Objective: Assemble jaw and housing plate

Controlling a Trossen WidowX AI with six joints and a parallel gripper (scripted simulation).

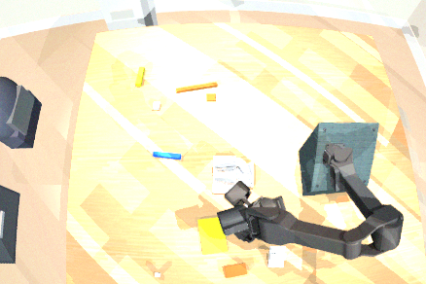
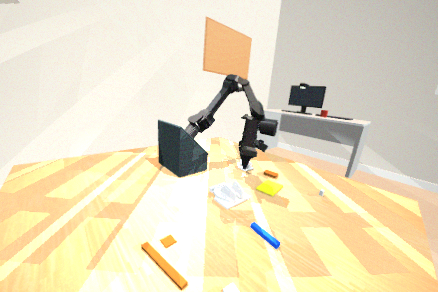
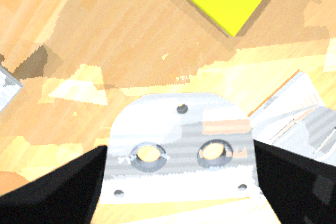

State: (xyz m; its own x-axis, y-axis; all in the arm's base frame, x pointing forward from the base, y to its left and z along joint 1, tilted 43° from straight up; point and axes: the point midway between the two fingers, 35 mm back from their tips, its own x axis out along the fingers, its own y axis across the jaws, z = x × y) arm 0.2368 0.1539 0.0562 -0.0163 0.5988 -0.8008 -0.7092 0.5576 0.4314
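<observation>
My gripper [image 2: 245, 161] [image 3: 177, 149] is shut on the white housing plate [image 3: 182, 131], a finger at each side edge. The plate has a rounded far edge, two large holes and three small ones; table shows through the large holes. The white base [image 1: 222, 186] [image 2: 230, 202] [image 3: 291, 95] lies on the table, to the right of and partly beyond the plate in the wrist view. White jaws [image 2: 237, 190] show on it; glare hides whether both sit on their pins and whether their teeth mesh. The arm hides the plate in the top view.
A yellow sheet [image 1: 212, 236] [image 2: 270, 188] [image 3: 231, 14] lies beside the base. A white block [image 1: 276, 257] [image 3: 1, 92] and an orange block [image 1: 234, 270] [image 2: 271, 174] are near the arm. A blue bar [image 1: 166, 156] [image 2: 265, 235] lies farther off. The dark pedestal [image 1: 348, 156] [image 2: 178, 150] carries the arm.
</observation>
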